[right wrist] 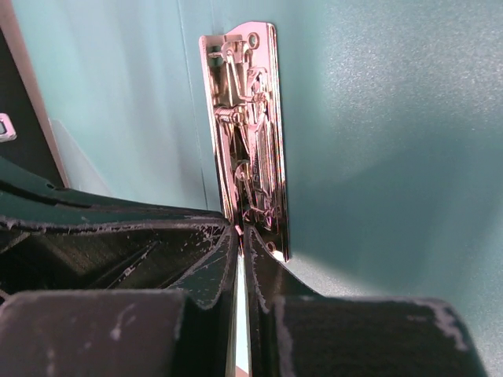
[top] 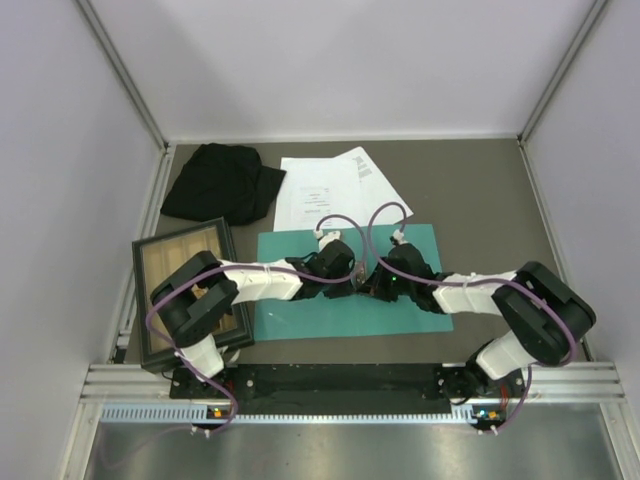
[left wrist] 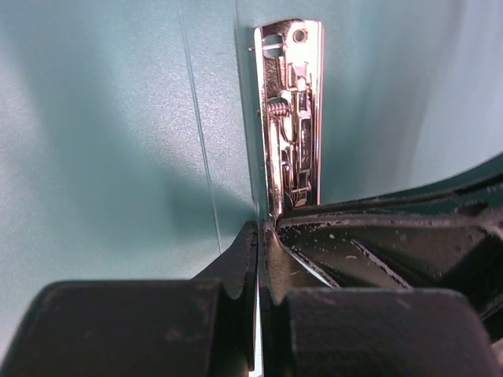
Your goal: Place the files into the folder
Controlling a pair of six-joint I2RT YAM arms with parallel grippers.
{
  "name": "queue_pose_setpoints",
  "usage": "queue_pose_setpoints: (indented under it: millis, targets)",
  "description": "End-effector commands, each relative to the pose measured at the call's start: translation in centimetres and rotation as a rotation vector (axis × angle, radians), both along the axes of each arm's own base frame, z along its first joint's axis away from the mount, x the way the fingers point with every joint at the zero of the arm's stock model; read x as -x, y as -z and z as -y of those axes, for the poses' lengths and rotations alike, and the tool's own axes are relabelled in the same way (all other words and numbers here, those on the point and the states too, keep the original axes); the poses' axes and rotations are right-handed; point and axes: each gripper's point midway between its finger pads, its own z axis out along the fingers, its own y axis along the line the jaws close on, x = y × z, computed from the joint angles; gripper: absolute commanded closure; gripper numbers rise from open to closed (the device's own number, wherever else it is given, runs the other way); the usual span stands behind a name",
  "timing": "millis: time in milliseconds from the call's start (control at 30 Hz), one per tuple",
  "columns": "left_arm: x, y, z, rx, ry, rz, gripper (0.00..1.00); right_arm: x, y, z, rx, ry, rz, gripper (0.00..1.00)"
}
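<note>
Overhead and wrist views of a two-arm filing task. The folder lies open and flat at the middle of the table, with a bright metal clip fixed along its centre. The files lie fanned and overlapping just beyond the folder's far edge, one corner resting on or touching it.

The left gripper and the right gripper are both fully closed. Their tips meet the same end of the clip. Whether either one pinches part of the clip or only presses against it cannot be told.

Handling, as judged: the sheets are light, limp and smooth. They are likely to slide on one another and to buckle if pushed, so a free corner or edge raised off the table is the best place to grip. The folder is thin card, stiffer than the paper but easily shifted.

Room: a black cloth lies just left of the files, and a wooden tray adjoins the folder's left edge. The right and far-right parts of the table offer the most space.
</note>
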Motion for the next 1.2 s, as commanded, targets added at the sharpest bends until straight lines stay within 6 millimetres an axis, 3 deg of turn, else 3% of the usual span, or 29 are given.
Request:
queue_pose_setpoints:
  millis: [0, 200, 300, 400, 467, 567, 667, 767, 900, 1000, 1100, 1167]
  targets:
    - [1.1, 4.5, -4.4, -0.223, -0.091, -0.084, 1.00, 7.3, 6.7, 6.9, 0.327, -0.073, -0.225, 1.00]
    - [2.9, 7.2, -7.9, -0.311, -0.115, -0.117, 1.00, 6.8, 5.7, 7.8, 0.370, -0.047, -0.205, 1.00]
    - [3.6, 8.3, -8.7, -0.324, -0.122, -0.139, 1.00, 6.4, 6.0, 7.0, 0.342, -0.061, -0.191, 1.00]
    - [3.7, 7.5, -9.3, -0.342, -0.152, -0.096, 1.00, 6.3, 6.0, 6.1, 0.306, -0.103, -0.179, 1.00]
    - [3.9, 8.2, -9.8, -0.323, -0.190, -0.099, 1.00, 6.2, 5.6, 5.8, 0.302, -0.117, -0.169, 1.00]
    - [4.2, 8.5, -10.4, -0.372, -0.200, -0.101, 1.00, 6.1, 5.7, 7.3, 0.368, -0.090, -0.179, 1.00]
    - [4.3, 9.0, -10.4, -0.367, -0.203, -0.103, 1.00, 6.5, 7.6, 11.3, 0.576, -0.011, -0.245, 1.00]
    - [4.2, 9.3, -10.4, -0.367, -0.213, -0.099, 1.00, 7.4, 9.2, 11.9, 0.640, 0.023, -0.301, 1.00]
    - [4.0, 9.8, -10.6, -0.389, -0.221, -0.102, 1.00, 7.0, 8.7, 11.3, 0.613, 0.023, -0.263, 1.00]
    - [4.1, 10.3, -11.0, -0.398, -0.223, -0.107, 1.00, 6.3, 7.1, 8.0, 0.435, -0.057, -0.194, 1.00]
    - [4.2, 11.3, -11.6, -0.398, -0.228, -0.124, 1.00, 5.9, 4.0, 4.4, 0.240, -0.129, -0.134, 1.00]
    - [4.3, 11.5, -11.8, -0.406, -0.228, -0.127, 1.00, 5.3, 1.7, 3.1, 0.166, -0.143, -0.093, 1.00]
